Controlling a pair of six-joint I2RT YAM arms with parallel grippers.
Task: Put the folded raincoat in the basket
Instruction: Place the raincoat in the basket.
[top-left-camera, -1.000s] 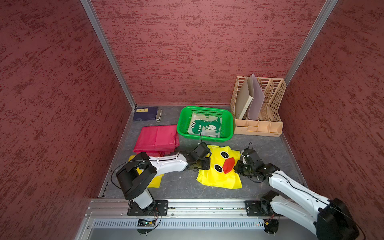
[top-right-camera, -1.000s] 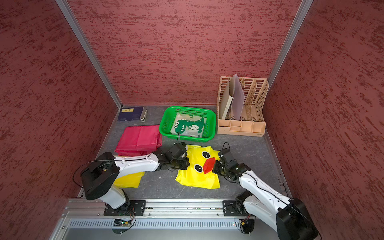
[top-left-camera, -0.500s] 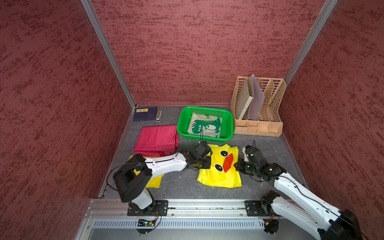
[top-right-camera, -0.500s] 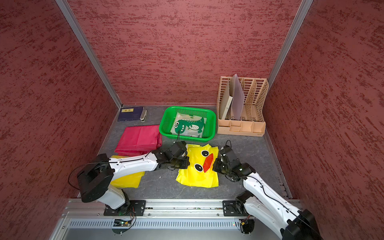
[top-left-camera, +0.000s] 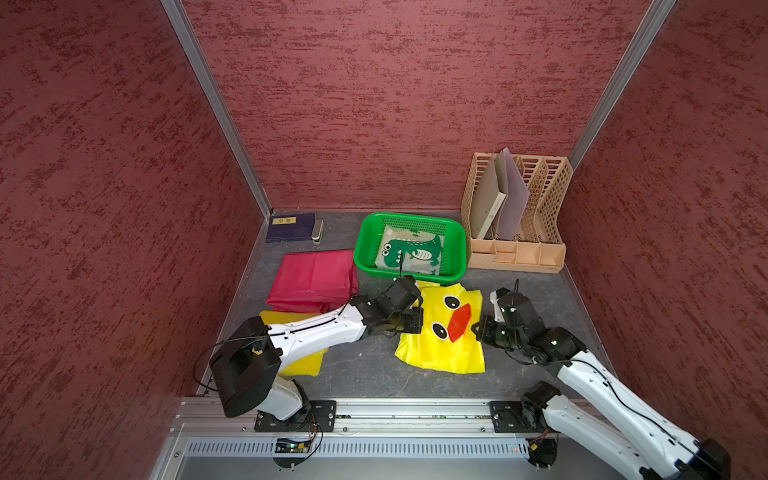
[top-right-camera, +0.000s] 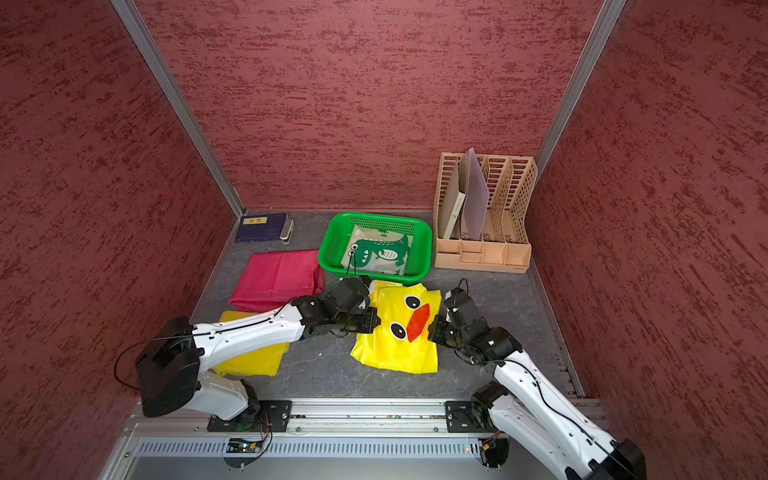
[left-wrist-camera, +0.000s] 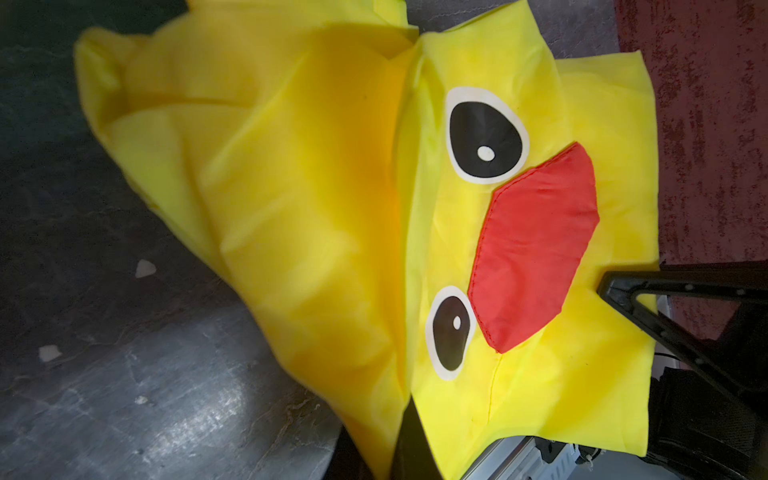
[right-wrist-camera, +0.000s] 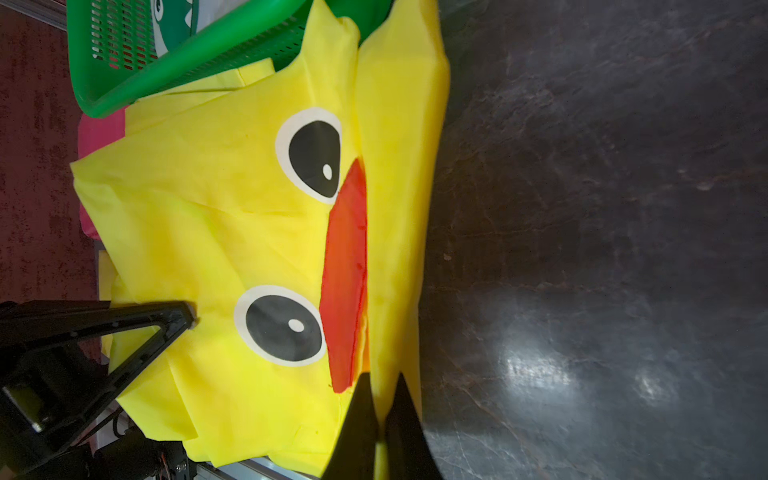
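Folded yellow duck-face raincoat (top-left-camera: 446, 345) is seen over the grey counter (top-left-camera: 365, 370), just in front of the green basket (top-left-camera: 415, 217), not inside it. Left gripper (top-left-camera: 411, 323) is clamped on its left edge; right gripper (right-wrist-camera: 380, 384) is pinched on its right fold. A dinosaur-print item (top-left-camera: 411, 251) is contained in the basket.

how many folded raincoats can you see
4: dinosaur-print one in the basket; duck-face one in front of it; red one beside the basket; plain yellow one partly under the left arm.
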